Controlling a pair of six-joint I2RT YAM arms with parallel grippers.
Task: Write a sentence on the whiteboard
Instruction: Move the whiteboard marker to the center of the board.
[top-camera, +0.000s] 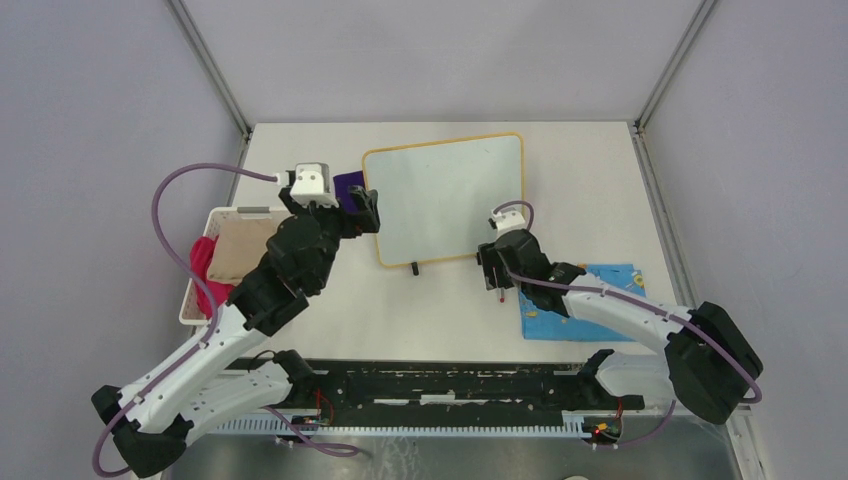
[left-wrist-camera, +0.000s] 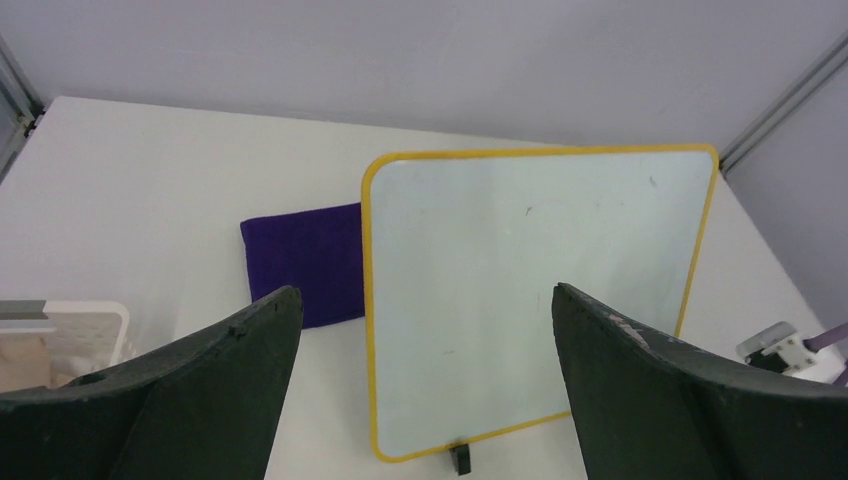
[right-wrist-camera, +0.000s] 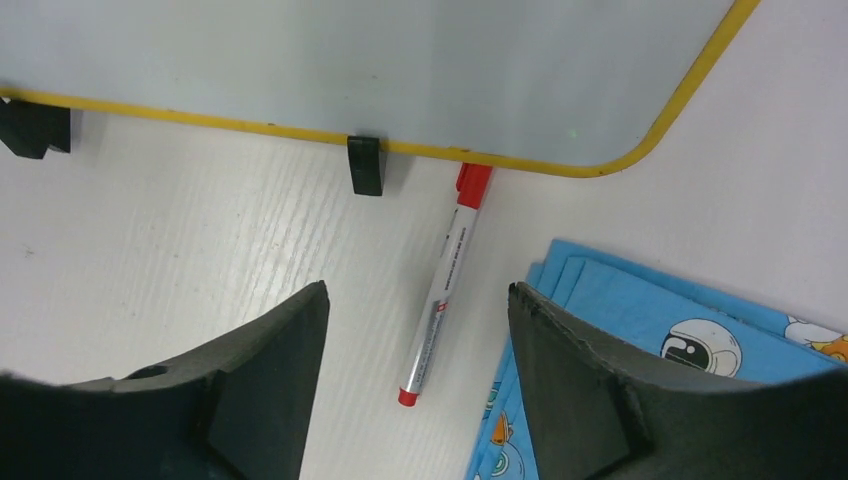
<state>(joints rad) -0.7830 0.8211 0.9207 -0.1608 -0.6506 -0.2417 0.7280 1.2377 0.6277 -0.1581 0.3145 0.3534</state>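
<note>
Right claw (right-wrist-camera: 417, 292) gapes over a slim, red-capped marker (right-wrist-camera: 443, 285).

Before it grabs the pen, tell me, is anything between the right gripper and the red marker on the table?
Nothing visible. The red marker lies on bare table, framed between the fingers of the open right gripper. The black foot of the whiteboard and the blue cloth sit to either side, neither covering it.

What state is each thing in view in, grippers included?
whiteboard: blank, lying face up
red marker: capped, lying loose beside whiteboard
left gripper: open, empty, over whiteboard
right gripper: open, empty, above red marker
purple cloth: flat, at whiteboard's left edge
blue cloth: folded
basket: holds beige cloth, pink cloth
</note>
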